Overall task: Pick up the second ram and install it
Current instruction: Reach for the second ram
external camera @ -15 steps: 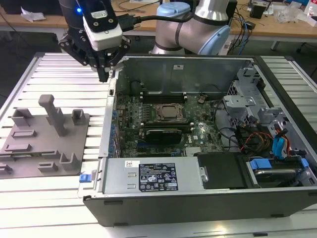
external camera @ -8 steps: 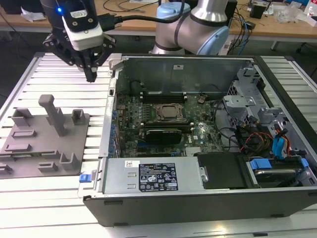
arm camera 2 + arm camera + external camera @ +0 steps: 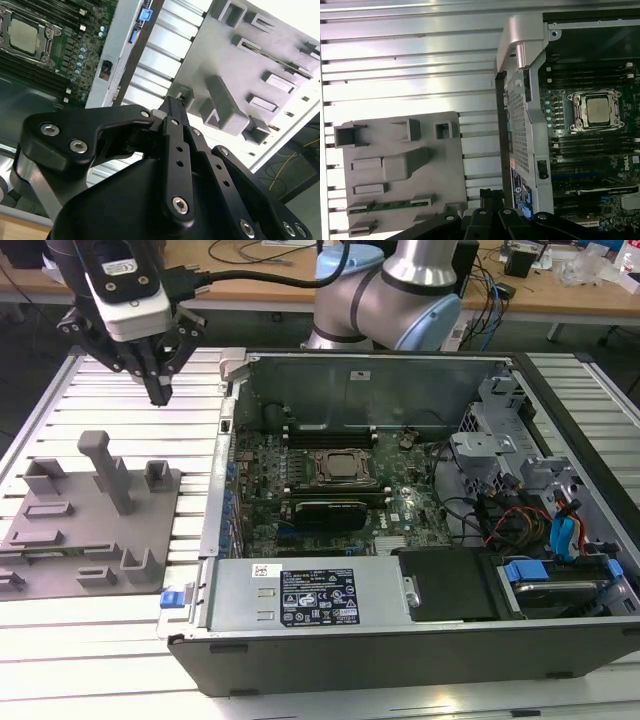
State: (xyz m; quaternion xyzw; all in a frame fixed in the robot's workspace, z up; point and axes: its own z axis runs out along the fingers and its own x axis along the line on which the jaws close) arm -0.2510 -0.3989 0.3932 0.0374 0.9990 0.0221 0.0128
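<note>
the gripper (image 3: 159,390) hangs over the slatted metal table (image 3: 195,430) at the exterior view's left, just beyond the far edge of the grey fixture plate (image 3: 70,530) and a little to the left of the open computer case (image 3: 400,665). its fingers are drawn together to a single point with nothing between them, and the tips are clear of both plate and table. in the second wrist view the gripper (image 3: 172,102) shows its black linkages folded in, with the plate's upright post (image 3: 225,102) beyond the tips. the second ram (image 3: 387,205) lies in a long slot of the fixture plate in the first wrist view, a thin green strip held between two grey end blocks on the plate's near side, well apart from the gripper (image 3: 487,192). inside the case the motherboard (image 3: 300,515) lies flat, with the square silver-framed processor socket (image 3: 345,468) near its middle and long black memory slots (image 3: 330,430) on the far side of it. a grey power supply (image 3: 300,595) runs along the case's near wall, and a bundle of coloured cables (image 3: 520,525) sits at the case's right end. the robot arm (image 3: 420,285) rises behind the case's far wall.
</note>
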